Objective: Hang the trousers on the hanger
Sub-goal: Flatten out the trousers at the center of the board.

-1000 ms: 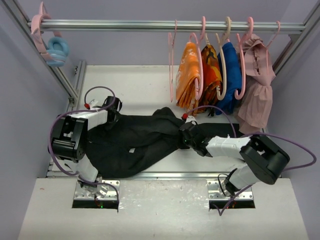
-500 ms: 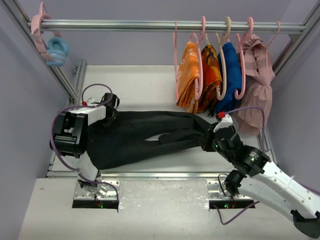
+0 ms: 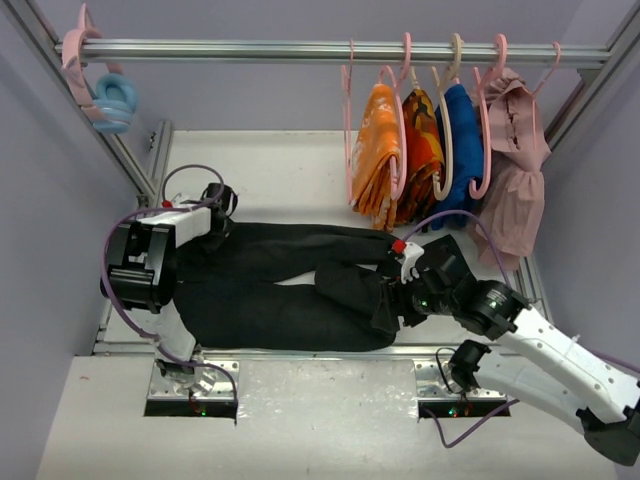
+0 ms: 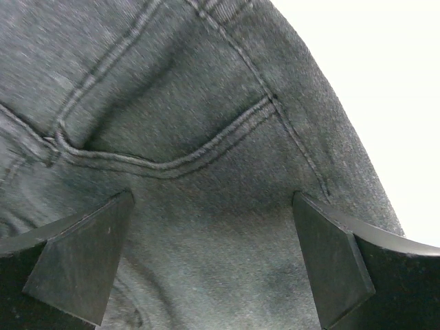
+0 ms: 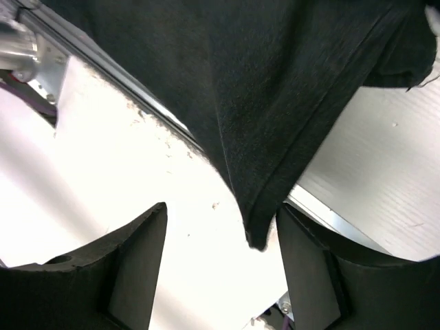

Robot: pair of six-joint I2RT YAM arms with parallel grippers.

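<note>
The black trousers (image 3: 280,285) lie flat across the table from left to right. Their waist end sits under my left gripper (image 3: 218,222), which in the left wrist view stands open (image 4: 213,268) over the pocket seam (image 4: 172,161), its fingers (image 4: 82,261) resting wide apart on the cloth. My right gripper (image 3: 388,303) is at the leg ends, open (image 5: 220,265). A hem corner (image 5: 258,230) hangs between its fingers, close to the right finger (image 5: 309,268) and not pinched. The empty pale pink hanger (image 3: 343,150) hangs on the rail, left of the clothes.
On the rail (image 3: 300,48) hang orange patterned cloths (image 3: 378,150), a blue garment (image 3: 462,150) and a pink blouse (image 3: 515,170). A pale blue ring hook (image 3: 115,100) hangs at the far left. Metal frame posts flank the table, and an aluminium strip (image 3: 330,349) runs along its front edge.
My right gripper pulled the leg end out to the right, came back left and nearer, then opened and let the cloth go. The trousers now lie stretched out. The left arm stayed put.
</note>
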